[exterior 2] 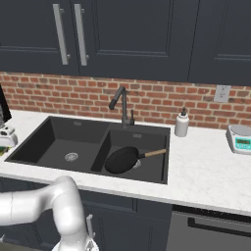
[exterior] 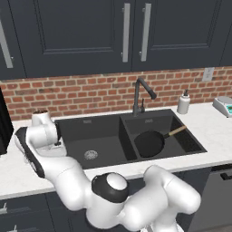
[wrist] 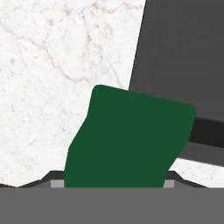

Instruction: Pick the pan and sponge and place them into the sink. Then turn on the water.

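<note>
The green-topped sponge (wrist: 131, 135) sits close up in the hand view, and my gripper (wrist: 113, 186) is shut on it, a fingertip at each side. It hangs over the white marble counter (wrist: 52, 65), right beside the rim of the black sink (wrist: 183, 52). In the left base view my hand (exterior: 44, 129) is at the left edge of the sink (exterior: 90, 121). The black pan (exterior: 148, 144) (exterior 2: 122, 160) lies in the right basin, its wooden handle pointing right. Water is out of view at the dark faucet (exterior: 138, 95) (exterior 2: 122, 105).
A white soap dispenser (exterior: 183, 103) (exterior 2: 182, 123) stands on the counter right of the sink. A small scale (exterior: 225, 106) (exterior 2: 240, 138) sits farther right. Dark cabinets hang above the brick wall. The left basin (exterior 2: 71, 147) holds a silver drain.
</note>
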You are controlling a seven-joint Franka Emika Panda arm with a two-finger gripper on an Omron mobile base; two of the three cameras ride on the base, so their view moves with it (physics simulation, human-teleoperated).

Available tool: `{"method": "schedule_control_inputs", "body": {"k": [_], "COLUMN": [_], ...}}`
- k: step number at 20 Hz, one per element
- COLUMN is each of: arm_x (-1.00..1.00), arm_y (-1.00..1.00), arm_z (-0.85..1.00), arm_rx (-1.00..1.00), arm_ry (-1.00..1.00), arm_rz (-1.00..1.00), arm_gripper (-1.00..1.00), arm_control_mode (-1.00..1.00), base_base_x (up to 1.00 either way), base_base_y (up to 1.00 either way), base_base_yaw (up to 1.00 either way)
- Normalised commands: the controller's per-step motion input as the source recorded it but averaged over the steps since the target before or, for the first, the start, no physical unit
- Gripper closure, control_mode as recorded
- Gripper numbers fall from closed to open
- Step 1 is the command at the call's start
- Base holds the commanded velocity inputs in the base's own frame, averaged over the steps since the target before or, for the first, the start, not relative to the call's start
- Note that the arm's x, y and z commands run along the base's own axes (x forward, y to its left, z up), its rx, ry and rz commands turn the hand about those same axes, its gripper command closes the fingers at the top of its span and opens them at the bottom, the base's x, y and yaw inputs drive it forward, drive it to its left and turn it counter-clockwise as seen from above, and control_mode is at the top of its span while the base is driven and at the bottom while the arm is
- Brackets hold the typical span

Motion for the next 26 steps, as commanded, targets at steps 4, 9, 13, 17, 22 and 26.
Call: {"method": "schedule_control_inputs", "body": {"k": [4,9,13,17,22,26], "arm_x": [-0.13,-0.13,0.0,-0.06,-0.26,-0.31], "arm_y": [-1.0,-1.0,-1.0,-1.0,-1.0,-1.0], "arm_z": [0.54,0.52,0.71,0.79,0.71,0.54], "arm_rx": [0.07,0.08,0.02,0.0,0.0,0.0], "arm_ry": [0.0,0.0,0.0,-0.06,-0.19,-0.23], "arm_rz": [0.0,0.0,0.0,0.03,0.07,0.04], "arm_gripper": [1.0,1.0,1.0,1.0,1.0,1.0], "arm_control_mode": [-1.0,-1.0,-1.0,-1.0,-1.0,-1.0], "base_base_x": [0.0,0.0,0.0,0.0,0.0,0.0], "base_base_y": [0.0,0.0,0.0,0.0,0.0,0.0], "base_base_yaw": [0.0,0.0,0.0,0.0,0.0,0.0]}}
